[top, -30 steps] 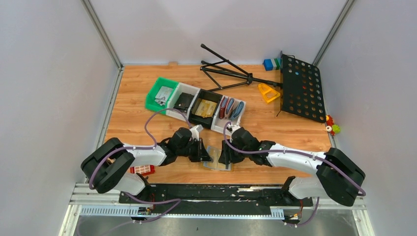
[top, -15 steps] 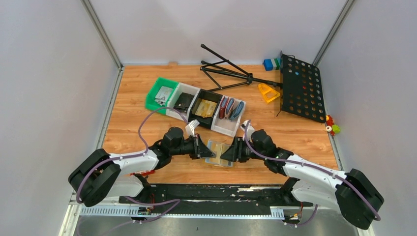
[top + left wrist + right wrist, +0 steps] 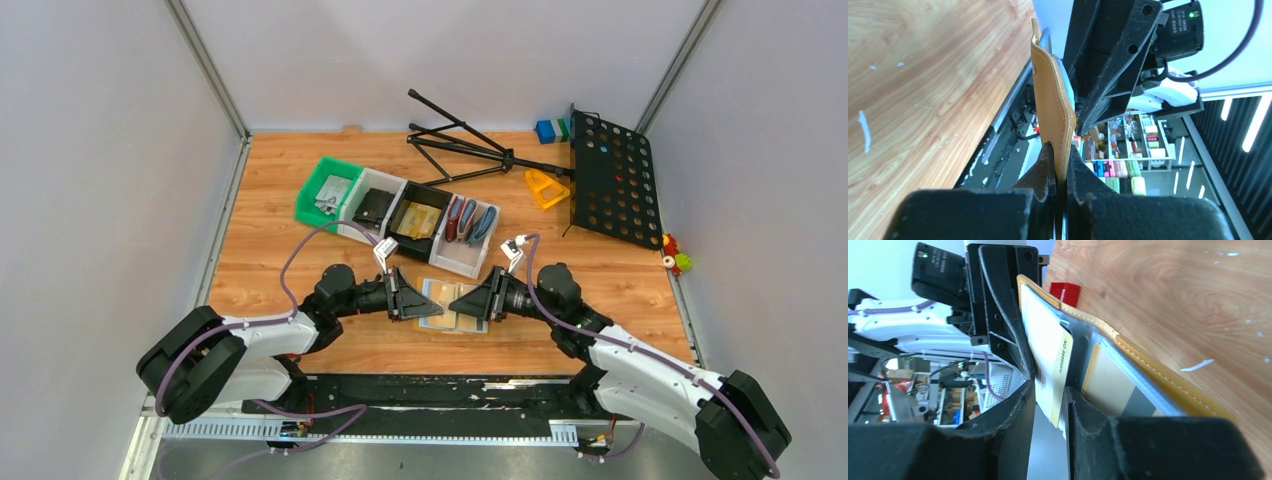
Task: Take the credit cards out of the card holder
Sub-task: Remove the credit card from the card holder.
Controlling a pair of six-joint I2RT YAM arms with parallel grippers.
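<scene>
The mustard card holder [image 3: 452, 308] hangs spread open between my two grippers, well above the table's front middle. My left gripper [image 3: 430, 309] is shut on its left flap; in the left wrist view that flap [image 3: 1052, 100] stands edge-on between the fingertips of the left gripper [image 3: 1061, 151]. In the right wrist view a pale gold credit card [image 3: 1047, 352] sticks out of the grey-blue lining [image 3: 1083, 347], between the jaws of my right gripper [image 3: 1050, 396]. It lies against one finger, with a gap to the other. A second card [image 3: 1109, 380] sits in a pocket.
Behind the holder runs a row of bins: a green one [image 3: 322, 178], then white and black ones [image 3: 462, 262] with wallets and cards. A black tripod [image 3: 465, 150], a perforated black stand plate [image 3: 612, 180] and a yellow object [image 3: 546, 188] lie at the back right.
Both grippers have moved away from the arm bases, lifting the holder and spreading it open. The right jaws have narrowed around the card.
</scene>
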